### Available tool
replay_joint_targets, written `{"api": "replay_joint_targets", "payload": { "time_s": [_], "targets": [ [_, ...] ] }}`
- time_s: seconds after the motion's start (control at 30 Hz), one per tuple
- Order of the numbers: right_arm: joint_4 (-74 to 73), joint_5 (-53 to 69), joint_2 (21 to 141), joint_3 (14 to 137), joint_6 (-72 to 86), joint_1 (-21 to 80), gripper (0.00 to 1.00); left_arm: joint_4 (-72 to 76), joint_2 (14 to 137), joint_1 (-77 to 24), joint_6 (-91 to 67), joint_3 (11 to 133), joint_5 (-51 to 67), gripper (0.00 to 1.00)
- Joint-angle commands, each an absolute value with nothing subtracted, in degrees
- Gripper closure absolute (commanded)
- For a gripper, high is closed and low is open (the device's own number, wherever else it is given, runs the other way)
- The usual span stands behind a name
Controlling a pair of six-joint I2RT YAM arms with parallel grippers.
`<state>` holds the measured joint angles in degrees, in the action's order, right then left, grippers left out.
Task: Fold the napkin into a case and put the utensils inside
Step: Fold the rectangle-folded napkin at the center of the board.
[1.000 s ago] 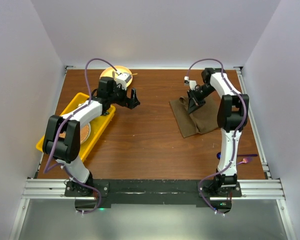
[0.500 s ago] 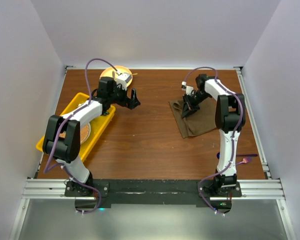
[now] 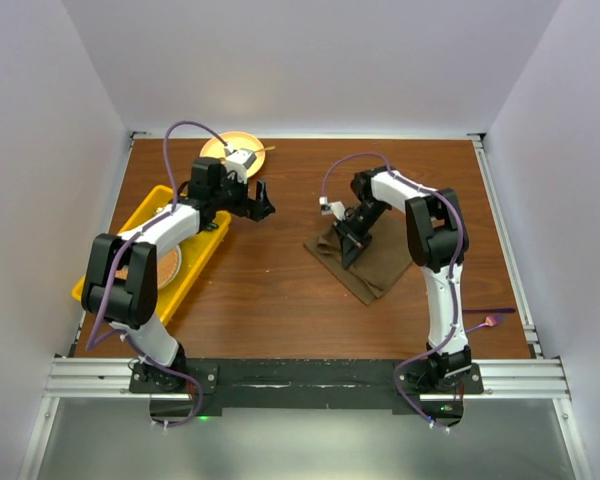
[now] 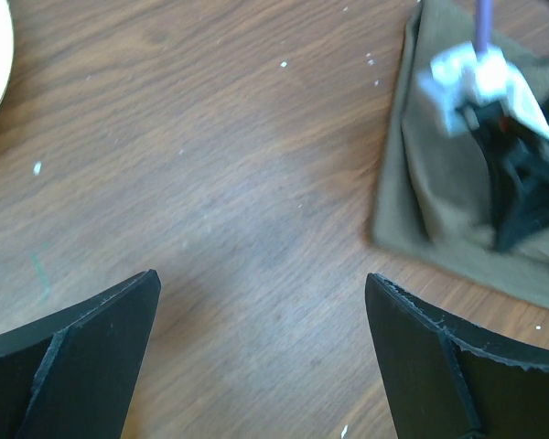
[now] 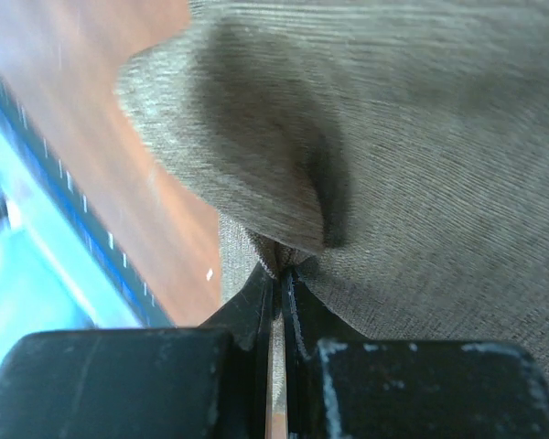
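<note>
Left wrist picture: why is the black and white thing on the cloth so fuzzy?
Left wrist view: the black right gripper pinching the soft olive-brown cloth napkin is smeared, while the brown wooden table looks sharp; top external view: that gripper looks crisp.

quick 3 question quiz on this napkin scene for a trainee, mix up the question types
1. True or false: the left gripper is shut on the napkin.
2. The right gripper is: A) open above bare wood, B) shut on a fold of the napkin, C) out of every view.
3. Fill in: the round yellow plate lies just beyond the ___ gripper.

Key: 1 false, since it is open over bare wood and clear of the cloth; 2 B; 3 left.
</note>
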<state>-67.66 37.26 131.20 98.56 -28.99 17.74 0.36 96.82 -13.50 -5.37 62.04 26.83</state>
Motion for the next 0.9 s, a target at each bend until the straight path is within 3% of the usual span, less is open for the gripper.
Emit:
{"api": "replay_joint_targets", "payload": {
  "time_s": [0.0, 0.33, 0.77, 0.87],
  "targets": [
    [-75.8, 30.2, 127.7, 95.1, -46.7, 17.2, 1.0, 1.0, 93.1, -11.9, -7.2, 59.7, 28.0, 0.0],
    [-82.8, 32.4, 126.0, 108.7, -44.2, 17.1, 1.0, 2.4, 93.2, -11.8, -9.8, 58.9, 28.7, 0.0],
    [-74.8, 36.5, 126.3, 103.8, -32.8, 19.6, 1.0, 3.4, 95.0, -11.7, -10.6, 59.8, 29.1, 0.0],
    [-73.7, 36.7, 127.6, 102.4, -32.8, 20.0, 0.93, 3.1, 95.0, -11.7, -10.1, 59.8, 29.1, 0.0]
  ]
}}
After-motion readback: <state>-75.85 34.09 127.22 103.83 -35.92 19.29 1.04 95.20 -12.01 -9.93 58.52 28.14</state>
